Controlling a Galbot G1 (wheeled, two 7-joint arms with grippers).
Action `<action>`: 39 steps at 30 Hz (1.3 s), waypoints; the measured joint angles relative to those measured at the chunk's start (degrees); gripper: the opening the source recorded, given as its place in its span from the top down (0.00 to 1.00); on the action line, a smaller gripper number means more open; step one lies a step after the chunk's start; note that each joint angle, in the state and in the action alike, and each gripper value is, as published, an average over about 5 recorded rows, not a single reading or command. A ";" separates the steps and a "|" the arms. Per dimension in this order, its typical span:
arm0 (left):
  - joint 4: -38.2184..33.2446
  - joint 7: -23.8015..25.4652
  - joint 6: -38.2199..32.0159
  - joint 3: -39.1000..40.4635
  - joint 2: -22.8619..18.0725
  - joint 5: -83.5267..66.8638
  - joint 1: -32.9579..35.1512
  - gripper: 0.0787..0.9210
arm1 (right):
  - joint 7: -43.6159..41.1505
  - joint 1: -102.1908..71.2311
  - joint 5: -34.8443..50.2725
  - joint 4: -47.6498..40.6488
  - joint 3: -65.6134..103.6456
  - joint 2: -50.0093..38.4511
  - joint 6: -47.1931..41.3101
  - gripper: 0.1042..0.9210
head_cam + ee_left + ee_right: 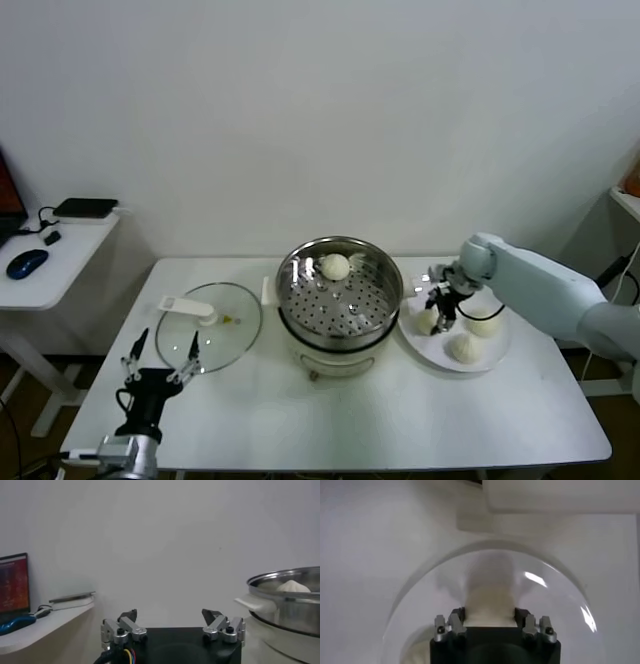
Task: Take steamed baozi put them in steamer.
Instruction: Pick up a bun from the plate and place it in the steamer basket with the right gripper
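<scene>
Creamy-white baozi lie in two places: one already sits on the perforated floor of the steamer (338,293), toward its far side, and three rest on the white plate (497,352) just to the steamer's right on the surface (400,420). Right hand (440,310) reaches down over the plate's near-steamer edge, directly above the leftmost bun (427,320); in the right wrist view the bun (489,605) fills the gap between the two fingers (456,616), which stand against its sides, apparently pinching it. Buns being round, no long axis governs the grasp. Decisive relation: the steamer lies immediately to the left of this hand, its rim higher than the plate, so the coming move likely requires a lift before a short leftward carry. Left hand (160,355) hovers with fingers spread near the glass lid (208,328), well apart from the plate, idle.
</scene>
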 measured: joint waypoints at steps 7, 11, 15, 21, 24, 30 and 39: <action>0.26 -0.15 0.28 0.15 0.00 0.50 -0.43 0.12 | -0.83 6.07 4.64 2.78 -3.86 -1.97 -0.21 0.33; 0.33 -0.46 0.61 0.36 0.01 0.84 -0.75 0.12 | -1.53 11.64 8.65 4.25 -7.57 -2.68 -0.11 0.33; 0.47 -0.61 0.82 0.60 0.05 1.08 -0.97 0.12 | -2.19 18.44 13.79 5.63 -12.10 -2.53 -0.03 0.33; 0.74 -0.75 0.95 1.10 0.12 1.77 -1.22 0.12 | -3.01 27.46 21.87 7.14 -17.37 -0.86 -0.70 0.33; 0.69 -1.02 1.19 1.22 0.17 2.16 -1.27 0.12 | -3.09 30.40 25.35 7.53 -18.88 0.69 -1.28 0.33; 0.10 -1.60 1.80 1.33 0.19 2.61 -1.24 0.12 | -2.66 33.36 30.52 7.47 -20.25 5.53 -2.73 0.33; -1.24 -2.50 3.49 1.20 -0.12 2.99 -1.82 0.12 | -1.12 32.56 34.20 6.06 -20.11 14.86 -4.74 0.33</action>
